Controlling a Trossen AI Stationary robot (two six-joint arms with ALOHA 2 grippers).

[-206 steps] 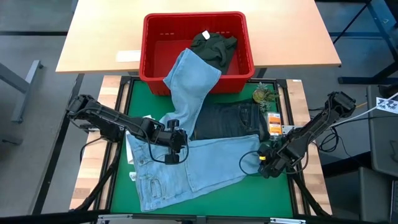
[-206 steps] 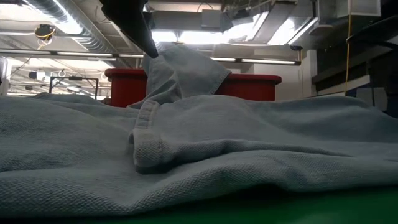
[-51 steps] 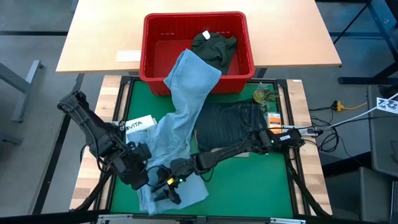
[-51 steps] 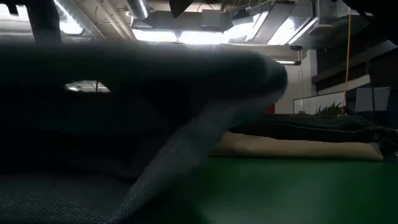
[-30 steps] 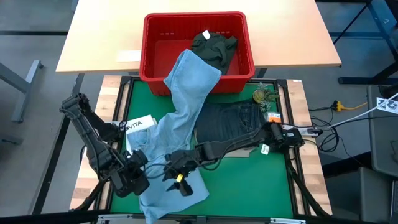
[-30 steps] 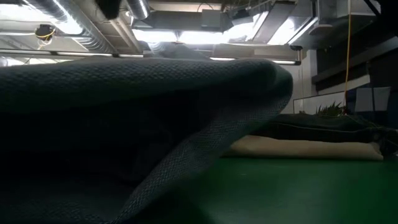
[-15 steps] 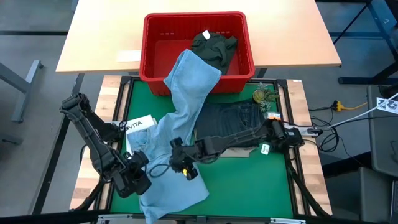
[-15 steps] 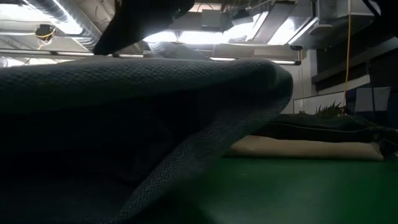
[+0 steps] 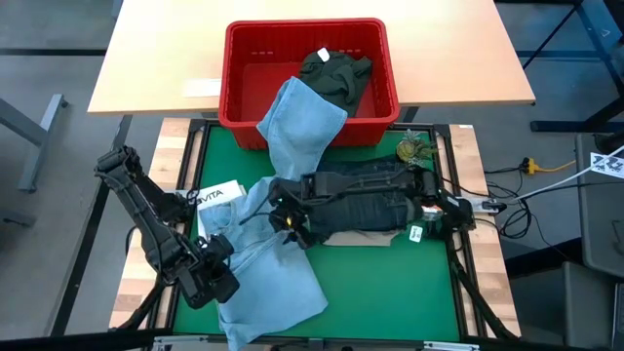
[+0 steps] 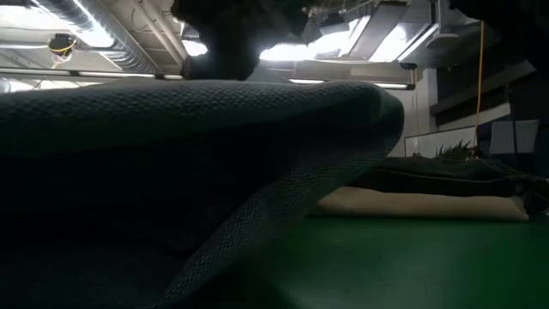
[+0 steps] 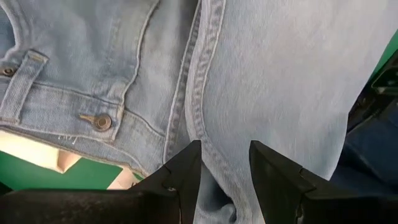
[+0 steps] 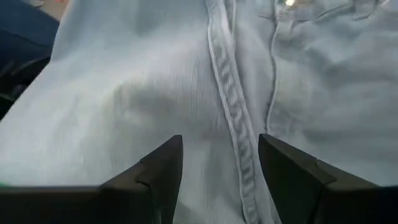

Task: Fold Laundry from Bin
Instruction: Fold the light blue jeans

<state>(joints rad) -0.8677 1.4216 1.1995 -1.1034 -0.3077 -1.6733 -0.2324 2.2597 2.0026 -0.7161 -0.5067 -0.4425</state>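
Light blue jeans (image 9: 278, 175) hang out of the red bin (image 9: 244, 58) by one leg and run down the green table to a folded-over end (image 9: 278, 297). In the low view their cloth (image 10: 171, 163) arches above the table. My left gripper (image 9: 222, 275) is open over them at their near left side, close to the waistband (image 11: 93, 118). My right gripper (image 9: 285, 220) stands open above the jeans' middle (image 12: 217, 93), its fingers apart over a seam. An olive piece (image 9: 334, 70) lies in the bin. My left gripper holds its two fingers apart over the jeans beside a stitched seam (image 11: 211, 158), a little below the waistband. The fingers slant down from the table's near left side. The cloth there is raised off the table.
Folded dark navy jeans (image 9: 366, 195) lie on beige trousers (image 9: 366, 238) right of centre. A white card box (image 9: 220, 195) sits at the left. Small packets (image 9: 429, 190) and a spiky green toy (image 9: 411, 149) sit at the right edge. Green table (image 9: 390, 292) shows at near right.
My right gripper has travelled from the jeans' near folded end toward the far edge, along the jeans to their middle, turning as it went. The jeans and my left gripper have stayed as they were.
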